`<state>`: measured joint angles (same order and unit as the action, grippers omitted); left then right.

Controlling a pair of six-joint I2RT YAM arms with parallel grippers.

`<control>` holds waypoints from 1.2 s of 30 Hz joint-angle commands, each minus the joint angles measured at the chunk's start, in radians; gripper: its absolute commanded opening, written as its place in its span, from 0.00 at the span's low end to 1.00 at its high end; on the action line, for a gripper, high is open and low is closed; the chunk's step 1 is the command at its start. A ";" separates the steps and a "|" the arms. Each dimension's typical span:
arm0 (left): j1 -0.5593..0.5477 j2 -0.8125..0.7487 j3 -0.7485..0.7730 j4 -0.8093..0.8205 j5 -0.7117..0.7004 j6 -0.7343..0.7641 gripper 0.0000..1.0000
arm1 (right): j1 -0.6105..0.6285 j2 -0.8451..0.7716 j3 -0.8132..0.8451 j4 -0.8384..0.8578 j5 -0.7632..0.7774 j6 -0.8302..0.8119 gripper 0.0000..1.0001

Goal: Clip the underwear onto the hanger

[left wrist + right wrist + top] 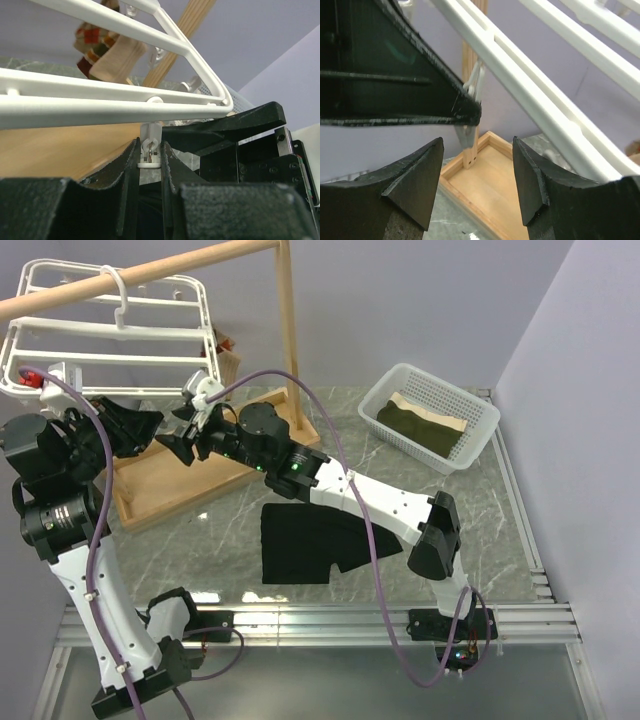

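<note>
Status, left to right.

Upper left: the hanger [120, 358] hangs off the wooden pole [150, 272]. The left fingers [125, 170] are up under its near-right corner, clenched on one dangling clip [149, 151]. The left wrist view shows the clip pinched between both fingers just below the frame bar. Can't tell if the clip's mouth is sprung open, too small to see. The right fingers [420, 180] sit just beside the left ones, facing the same clip, spread apart with nothing between them.

Centre: the underwear [305, 540] lies flat on the tabletop [480, 530], partly under the right forearm. It's well apart from the hanger and neither arm touches it.

Progress call: early. The clip is gripped and that's all.
- Left to do: pick up the underwear, bring an edge up to the clip, seat the fabric in the clip's mouth, let go.
- No black fabric shows at any clip.

Containers:
- Left-centre: the wooden stand base [180, 485] is a shallow tray, partly hidden by both arms, with nothing on the floor that shows.
- Upper right: the white mesh basket [452, 390] holds a folded olive-and-tan cloth [420, 422], not the task item.
</note>
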<state>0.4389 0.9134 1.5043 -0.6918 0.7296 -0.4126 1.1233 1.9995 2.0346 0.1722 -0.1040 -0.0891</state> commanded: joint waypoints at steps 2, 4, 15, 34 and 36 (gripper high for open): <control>0.000 -0.016 0.033 -0.077 0.039 0.006 0.00 | -0.011 0.015 0.082 0.075 0.038 -0.017 0.64; 0.001 -0.015 0.031 -0.084 0.042 0.009 0.00 | -0.013 0.021 0.096 0.067 0.030 -0.014 0.62; 0.001 -0.015 0.023 -0.068 0.109 -0.023 0.05 | -0.017 0.041 0.113 0.044 -0.040 0.018 0.22; 0.003 -0.208 -0.153 0.317 -0.061 -0.236 0.47 | -0.109 0.001 0.099 0.058 -0.301 0.379 0.00; 0.001 -0.209 -0.193 0.391 -0.021 -0.276 0.44 | -0.117 -0.004 0.085 0.075 -0.344 0.402 0.00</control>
<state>0.4431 0.6949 1.3594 -0.4480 0.6594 -0.5972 1.0176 2.0300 2.0998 0.1799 -0.3576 0.2291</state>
